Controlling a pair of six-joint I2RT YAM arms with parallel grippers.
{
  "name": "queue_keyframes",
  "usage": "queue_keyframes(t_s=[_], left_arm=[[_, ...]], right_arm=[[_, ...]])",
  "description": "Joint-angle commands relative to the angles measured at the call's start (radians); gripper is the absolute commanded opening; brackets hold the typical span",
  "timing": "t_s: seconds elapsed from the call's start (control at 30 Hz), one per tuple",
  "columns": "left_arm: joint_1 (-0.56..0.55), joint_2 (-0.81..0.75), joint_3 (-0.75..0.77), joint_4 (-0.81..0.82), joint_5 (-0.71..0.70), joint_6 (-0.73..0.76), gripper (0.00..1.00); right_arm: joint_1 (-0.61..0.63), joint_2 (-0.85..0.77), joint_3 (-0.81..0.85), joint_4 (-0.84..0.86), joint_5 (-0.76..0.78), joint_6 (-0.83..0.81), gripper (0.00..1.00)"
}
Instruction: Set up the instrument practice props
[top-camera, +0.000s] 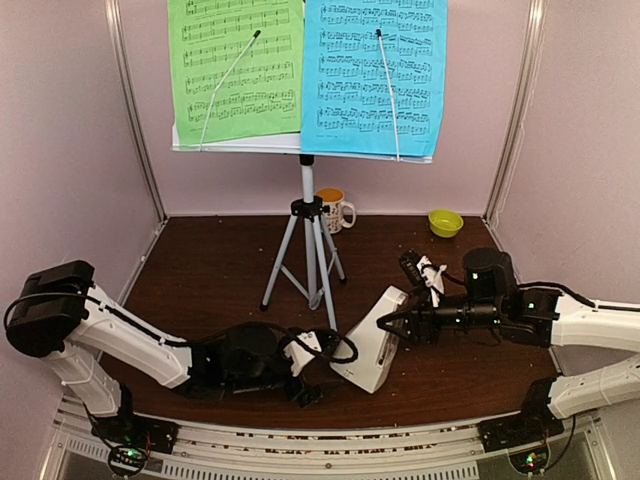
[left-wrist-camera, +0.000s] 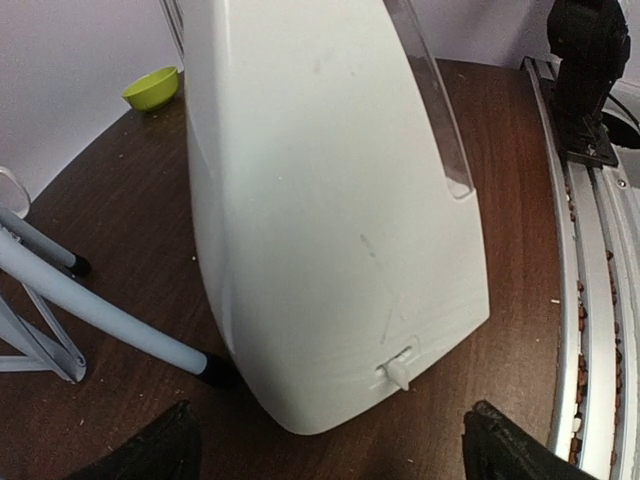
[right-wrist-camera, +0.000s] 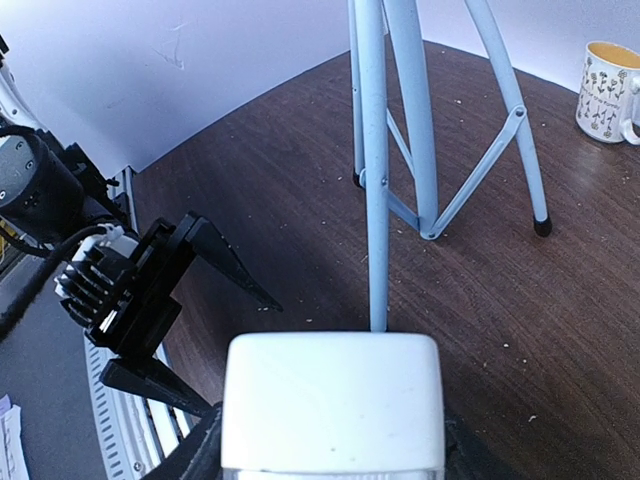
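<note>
White metronome (top-camera: 372, 345) beside the tripod (top-camera: 308, 250) leans, narrow top clamped in the right tool (top-camera: 392, 322), wide base facing the open left tool (top-camera: 318, 368).

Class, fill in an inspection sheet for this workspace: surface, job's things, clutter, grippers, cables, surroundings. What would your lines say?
Surface: dark wooden table, crumb-specked.
Job's things: music stand upright, green sheet and blue sheet on it; metronome by the stand's foot.
Clutter: patterned mug, green bowl at the back.
Grippers: left gripper open at the metronome's base; right gripper shut on the metronome.
Cables: black loop at the left wrist.
Surroundings: pale walls, metal rail.
</note>
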Motion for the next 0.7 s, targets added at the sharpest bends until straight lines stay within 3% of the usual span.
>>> queue_keyframes(t_s=[0.0, 0.33, 0.43, 0.67], left_arm=[[0.017, 0.037, 0.039, 0.047, 0.062, -0.019, 0.92], [0.036, 0.104, 0.113, 0.029, 0.052, -0.042, 0.91], [0.039, 0.121, 0.133, 0.019, 0.066, -0.043, 0.84], [0.058, 0.125, 0.117, 0.046, 0.121, -0.031, 0.56]], right_arm=[[0.007, -0.048, 0.044, 0.124, 0.051, 0.027, 0.13], [0.009, -0.065, 0.042, 0.110, 0.053, 0.033, 0.13], [0.009, -0.070, 0.043, 0.105, 0.053, 0.034, 0.13], [0.009, -0.079, 0.039, 0.094, 0.060, 0.030, 0.13]])
